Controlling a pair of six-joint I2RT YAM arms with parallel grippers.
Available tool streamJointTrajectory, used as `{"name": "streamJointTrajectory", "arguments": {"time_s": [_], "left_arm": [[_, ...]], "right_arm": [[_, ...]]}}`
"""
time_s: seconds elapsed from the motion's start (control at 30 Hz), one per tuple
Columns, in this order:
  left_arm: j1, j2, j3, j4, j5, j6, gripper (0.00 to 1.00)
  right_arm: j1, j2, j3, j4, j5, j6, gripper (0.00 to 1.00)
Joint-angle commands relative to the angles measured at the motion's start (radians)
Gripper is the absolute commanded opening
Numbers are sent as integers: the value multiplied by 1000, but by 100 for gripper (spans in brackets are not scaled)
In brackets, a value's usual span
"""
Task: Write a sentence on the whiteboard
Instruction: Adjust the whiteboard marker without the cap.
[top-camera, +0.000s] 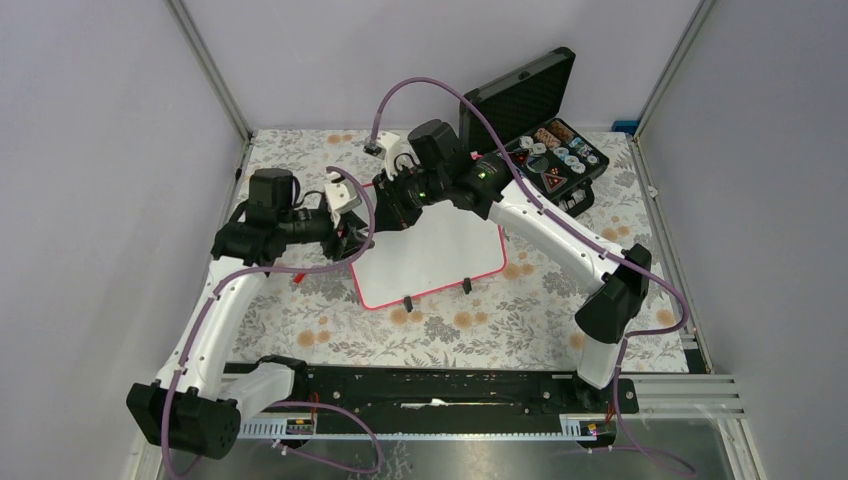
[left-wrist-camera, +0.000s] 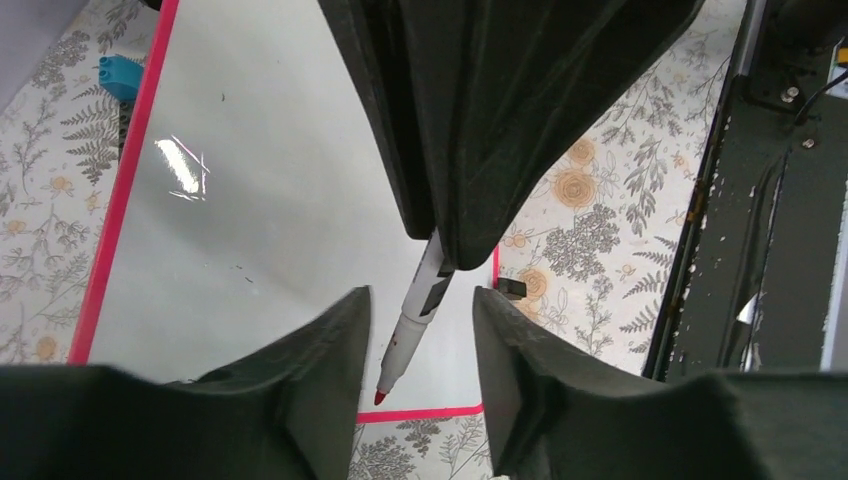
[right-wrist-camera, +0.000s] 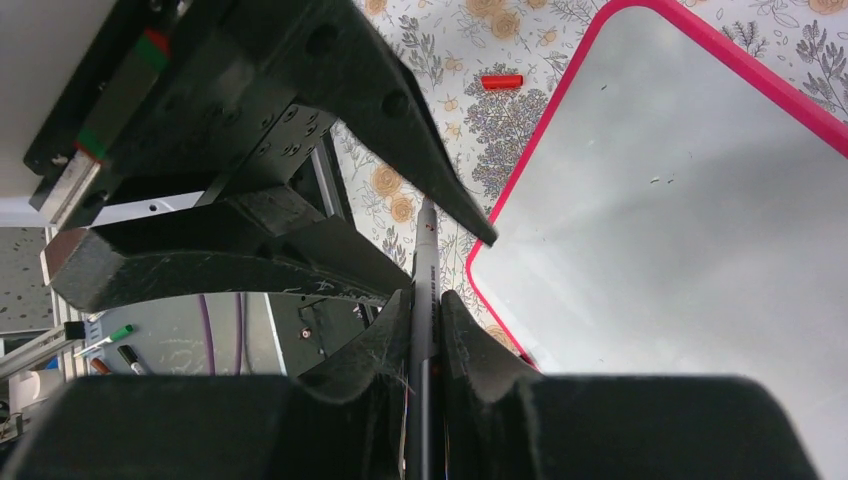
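Tabletop (top-camera: 300, 320): covered w/ grey-and-orange floral cloth, lying flat.
Black case (top-camera: 520, 100): far right corner, open, lid propped up, foam lining showing. Tray holds small round pieces (top-camera: 562, 147) and a red triangular item (top-camera: 551, 182); finer detail too small to tell.
Marker (left-wrist-camera: 420, 300): white barrel, black band, red tip bare, cap off.
Red cylinder (right-wrist-camera: 502, 81): small, lying loose on cloth.
Blue block (left-wrist-camera: 120, 75): on cloth.
Pens: green (right-wrist-camera: 118, 333), black (right-wrist-camera: 130, 355), red (right-wrist-camera: 97, 365), lying on grey surface beyond black rail (top-camera: 450, 385).
Enclosure: pale walls, aluminium posts (top-camera: 210, 70).
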Motion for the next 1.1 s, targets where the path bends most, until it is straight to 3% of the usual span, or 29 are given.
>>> {"name": "streamJointTrajectory", "arguments": {"time_s": [0.0, 0.3, 0.43, 0.57, 0.73, 1.07], "left_arm": [[-16, -7, -1, -2, 13, 44, 43], [-20, -6, 0, -2, 51, 36, 24], [-20, -6, 7, -3, 54, 31, 11], [-20, -9, 6, 28, 57, -9, 11], [-20, -5, 24, 55, 65, -41, 0], [-20, 9, 52, 79, 83, -57, 0]], "right_arm": [[-1, -47, 16, 30, -21, 15, 0], [-3, -48, 11, 30, -29, 17, 0], [-2, -48, 0, 37, -41, 22, 0], [-3, -44, 0, 37, -51, 23, 0], [-3, -28, -11, 39, -84, 36, 0], [5, -18, -48, 42, -148, 38, 0]]}}
